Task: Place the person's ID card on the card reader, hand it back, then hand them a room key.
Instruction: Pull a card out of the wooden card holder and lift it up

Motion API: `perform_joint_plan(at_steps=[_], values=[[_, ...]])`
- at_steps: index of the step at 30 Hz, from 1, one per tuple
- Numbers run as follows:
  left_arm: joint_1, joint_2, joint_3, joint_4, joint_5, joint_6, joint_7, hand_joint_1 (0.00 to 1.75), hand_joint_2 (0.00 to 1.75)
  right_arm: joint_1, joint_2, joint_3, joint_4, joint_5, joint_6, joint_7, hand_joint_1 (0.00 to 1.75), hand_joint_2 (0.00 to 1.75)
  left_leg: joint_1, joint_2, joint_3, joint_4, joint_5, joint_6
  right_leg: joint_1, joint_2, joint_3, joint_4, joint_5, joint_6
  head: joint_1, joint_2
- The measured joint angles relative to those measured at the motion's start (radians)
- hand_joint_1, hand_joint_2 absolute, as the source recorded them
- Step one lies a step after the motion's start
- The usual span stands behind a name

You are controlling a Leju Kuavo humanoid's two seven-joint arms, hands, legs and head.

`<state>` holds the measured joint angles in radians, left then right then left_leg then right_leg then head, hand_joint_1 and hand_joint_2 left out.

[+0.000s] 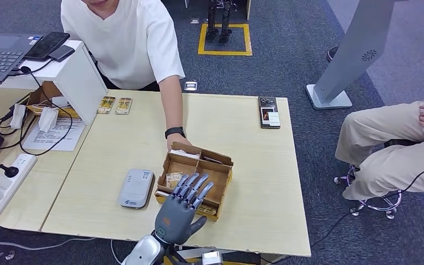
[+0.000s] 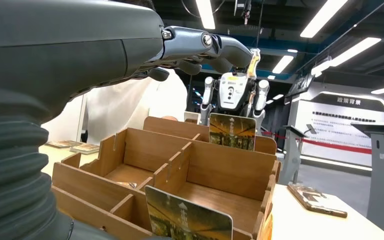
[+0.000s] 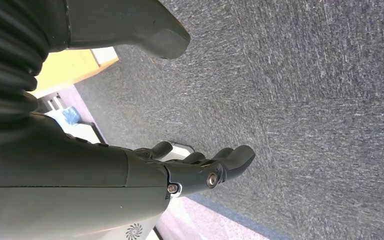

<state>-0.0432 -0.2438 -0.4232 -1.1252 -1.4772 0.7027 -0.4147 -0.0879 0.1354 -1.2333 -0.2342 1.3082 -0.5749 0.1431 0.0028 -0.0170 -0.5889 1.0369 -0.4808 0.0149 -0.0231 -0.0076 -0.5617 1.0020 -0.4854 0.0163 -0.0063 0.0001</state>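
My left hand (image 1: 183, 205) hovers released, fingers spread, over the box (image 1: 221, 190) at lower centre; right hand (image 3: 200, 170) hangs slack, empty. I'd pinch 1 key card (image 2: 232, 131) by its top edge (person's hand sits close), lifting straight up.

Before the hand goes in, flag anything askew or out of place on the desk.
The wooden card box sits skewed to the table edge, and a person's hand rests at its far corner. The left hand hovers over it, fingers spread. Nothing looks spilled or damaged.
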Motion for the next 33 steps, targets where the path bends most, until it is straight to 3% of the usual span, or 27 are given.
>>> perform_joint_plan(at_steps=[23,33], values=[[-0.028,0.013,-0.063,0.060,0.014,0.000,0.026,0.01,1.75,-0.001,-0.002,0.000,0.000,0.000,0.000,0.000,0.00,1.75,0.000,0.000,0.000,0.000,0.000,0.000,0.000,0.000,0.000,0.000,0.000,0.000,0.000,0.000],[-0.033,0.013,-0.066,0.076,0.016,0.000,0.029,0.17,1.75,-0.001,-0.002,0.000,0.000,0.000,0.000,0.000,0.00,1.75,0.000,0.000,0.000,0.000,0.000,0.000,0.000,0.000,0.000,0.000,0.000,0.000,0.000,0.000]])
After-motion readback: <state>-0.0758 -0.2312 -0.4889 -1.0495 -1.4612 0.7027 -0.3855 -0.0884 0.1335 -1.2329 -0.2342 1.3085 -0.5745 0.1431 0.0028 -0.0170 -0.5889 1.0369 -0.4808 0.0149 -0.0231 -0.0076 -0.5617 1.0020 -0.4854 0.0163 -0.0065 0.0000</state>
